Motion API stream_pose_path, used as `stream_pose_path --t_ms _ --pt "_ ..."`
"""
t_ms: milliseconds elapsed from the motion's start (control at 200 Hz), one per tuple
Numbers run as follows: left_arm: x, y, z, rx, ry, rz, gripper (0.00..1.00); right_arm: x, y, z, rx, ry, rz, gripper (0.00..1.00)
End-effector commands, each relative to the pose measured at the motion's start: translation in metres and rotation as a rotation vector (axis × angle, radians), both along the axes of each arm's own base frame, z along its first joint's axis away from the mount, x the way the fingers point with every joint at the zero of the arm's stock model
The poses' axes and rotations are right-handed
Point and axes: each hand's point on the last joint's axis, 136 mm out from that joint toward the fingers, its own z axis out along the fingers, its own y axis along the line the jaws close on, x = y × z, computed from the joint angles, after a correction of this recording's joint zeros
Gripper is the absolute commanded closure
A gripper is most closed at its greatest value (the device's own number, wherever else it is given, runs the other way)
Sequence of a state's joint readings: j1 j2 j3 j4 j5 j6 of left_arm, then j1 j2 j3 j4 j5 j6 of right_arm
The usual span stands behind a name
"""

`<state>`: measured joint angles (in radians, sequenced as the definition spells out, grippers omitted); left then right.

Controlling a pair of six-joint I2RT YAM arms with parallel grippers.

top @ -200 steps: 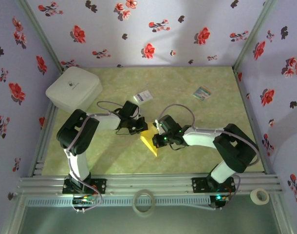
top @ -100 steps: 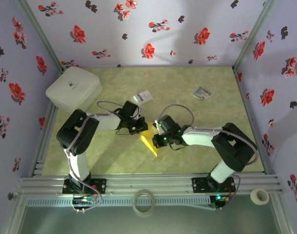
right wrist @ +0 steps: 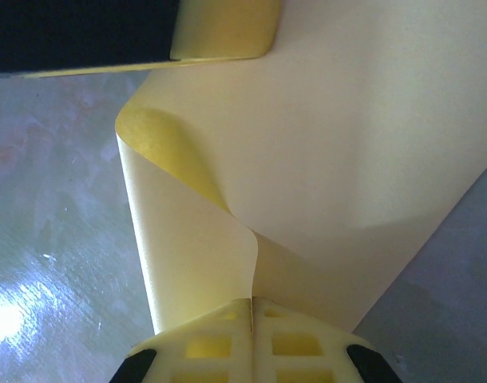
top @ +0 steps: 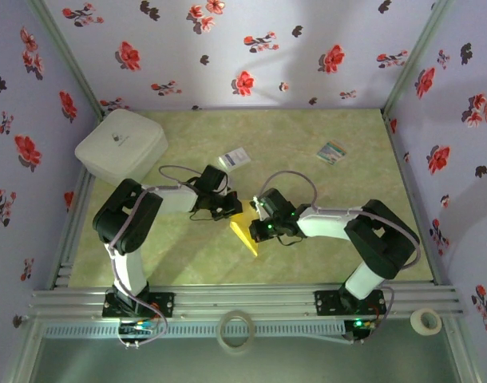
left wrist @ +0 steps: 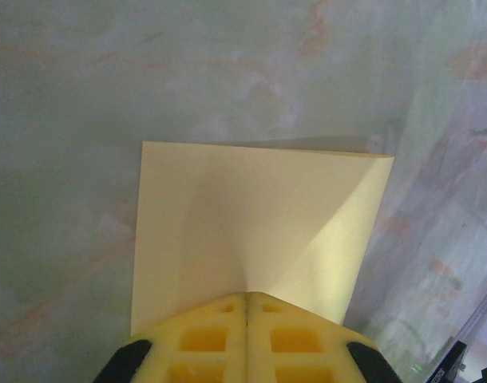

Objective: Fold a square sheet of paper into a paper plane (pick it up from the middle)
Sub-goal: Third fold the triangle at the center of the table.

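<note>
Sheet of paper [top: 245, 238], yellow and partly folded, sits mid-worktop [top: 188, 257] between both arms, each bent inward at low reach. Left claw [top: 230, 211] is clamped on its far end. Right claw [top: 259, 227] is clamped on its right side. Left wrist view shows a flat panel; right wrist view shows a curled flap.

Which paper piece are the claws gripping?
The yellow sheet, pinched by left claw and right claw; white card and striped card lie free farther back.
</note>
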<state>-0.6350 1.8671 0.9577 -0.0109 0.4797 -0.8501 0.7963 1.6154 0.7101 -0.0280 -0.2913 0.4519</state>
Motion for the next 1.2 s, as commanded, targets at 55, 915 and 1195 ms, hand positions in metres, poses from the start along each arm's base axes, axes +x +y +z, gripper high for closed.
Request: stream_pose_path --t_ms 55,915,1195 --pt "-0.005 0.002 0.005 0.013 -0.009 -0.021 0.94 0.003 -0.007 -0.009 -0.044 -0.005 -0.004 1.00" --pt "-0.054 -0.010 0.059 -0.246 -0.111 0.064 1.00 0.004 -0.009 -0.012 -0.055 -0.010 -0.005 1.00" --pt "-0.065 -0.014 0.033 -0.233 -0.049 0.072 1.00 0.003 -0.009 -0.012 -0.055 -0.009 -0.004 1.00"
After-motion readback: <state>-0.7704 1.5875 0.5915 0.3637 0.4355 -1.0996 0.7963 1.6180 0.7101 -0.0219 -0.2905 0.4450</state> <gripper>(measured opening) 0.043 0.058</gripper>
